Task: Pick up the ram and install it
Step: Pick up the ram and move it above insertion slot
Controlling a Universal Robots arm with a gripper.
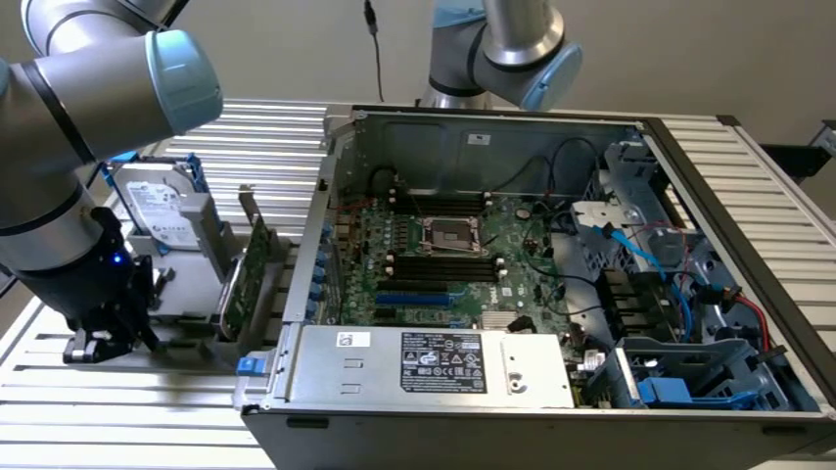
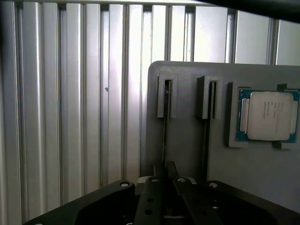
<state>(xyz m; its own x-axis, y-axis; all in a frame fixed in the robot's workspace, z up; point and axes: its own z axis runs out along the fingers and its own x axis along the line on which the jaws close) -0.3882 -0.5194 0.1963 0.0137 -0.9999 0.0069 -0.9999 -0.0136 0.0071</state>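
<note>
Wrist view: gripper (image 2: pixel 165 171) clamped on ram (image 2: pixel 165 131) @ holder (image 2: pixel 187 140)

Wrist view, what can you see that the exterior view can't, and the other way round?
Wrist view: a silver processor chip in its frame and two narrow slot holders. Exterior view: the open computer case, a hard drive and a green card. Both: the ribbed metal table, the grey tray and the pincer down at that tray.

Ahead of the jaws, a slot post (image 2: pixel 167 96) hugs the ram (image 2: pixel 165 136). One side: another post (image 2: pixel 208 96), a chip (image 2: pixel 268 116). Other side: open table (image 2: pixel 70 117).
</note>
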